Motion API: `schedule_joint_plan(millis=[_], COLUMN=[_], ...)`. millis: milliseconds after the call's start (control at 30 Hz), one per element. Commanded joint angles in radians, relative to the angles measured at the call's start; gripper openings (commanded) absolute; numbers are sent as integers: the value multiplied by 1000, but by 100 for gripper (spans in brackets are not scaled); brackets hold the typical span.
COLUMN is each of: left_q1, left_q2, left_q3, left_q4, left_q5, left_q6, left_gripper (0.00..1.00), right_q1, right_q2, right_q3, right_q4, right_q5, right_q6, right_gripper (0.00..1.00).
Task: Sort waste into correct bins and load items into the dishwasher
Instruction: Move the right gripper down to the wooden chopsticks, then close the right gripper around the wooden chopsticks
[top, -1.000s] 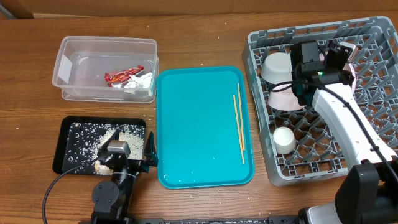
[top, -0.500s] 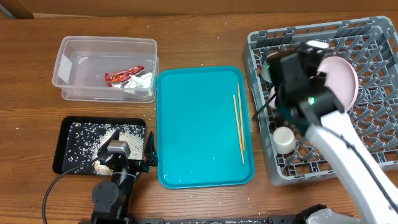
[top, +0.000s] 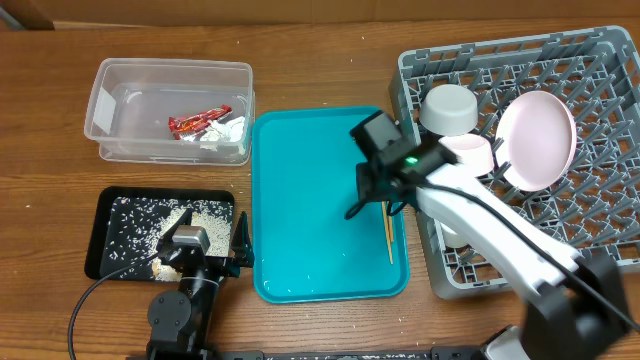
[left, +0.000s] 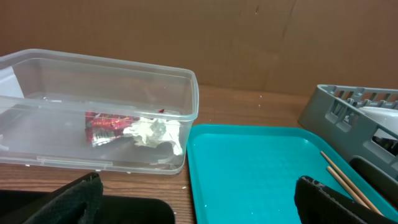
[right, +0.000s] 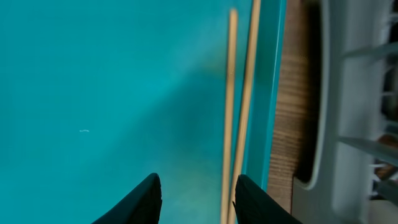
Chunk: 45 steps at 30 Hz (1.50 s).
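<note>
Chopsticks (right: 229, 93) are my target. The 2 thin sticks lie side by side along the teal tray (top: 310, 200) edge nearest the dish rack (top: 590, 220), last item not racked. I have the right gripper (right: 196, 198) hanging straight over them, jaws apart, nothing held, set crosswise to pinch both. One stick sits inside the gap and the other runs under the fingertip nearer the rack. I judge it needs a nudge rackward before closing.

Left gripper (left: 198, 199) is held well above the black tray (top: 97, 240), jaws wide apart, empty, probably parked out of the way.

Counts:
- Clear tub (top: 110, 100): 1 red wrapper (top: 197, 122), 1 white tissue (top: 228, 132), touching.
- Black tray: rice scraps (top: 150, 225), scattered, too many to count.
- Rack: 1 plate (top: 537, 138) tilted on edge among the pegs, 1 white bowl (top: 448, 108) and a second bowl (top: 470, 150) just beside it.
- Cup: can't see it, the arm covers that corner.
</note>
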Motion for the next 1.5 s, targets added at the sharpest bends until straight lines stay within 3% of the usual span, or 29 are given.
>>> schedule_joint_plan(millis=[0, 700, 767, 867, 1233, 1467], left_q1=[-4, -4, -4, -4, -4, -4], left_q2=[-11, -10, -10, -10, -10, -10], left_q3=[-4, -4, -4, -4, -4, -4], left_q4=[-2, -2, -2, -2, -2, -2], left_q5=[-2, -2, -2, -2, -2, -2], left_q6=[-6, -6, -6, -6, -6, -6], left_gripper=[100, 100, 100, 100, 100, 100], right_q1=[-2, -2, -2, -2, -14, -63], right_q2=[96, 286, 286, 284, 60, -94], right_q3=[-5, -5, -5, 5, 196, 235], right_q4=[7, 71, 69, 38, -111, -90], right_q5=[31, 29, 27, -23, 42, 64], right_q6=[1, 0, -7, -48, -63, -103], right_gripper=[40, 41, 32, 4, 4, 4])
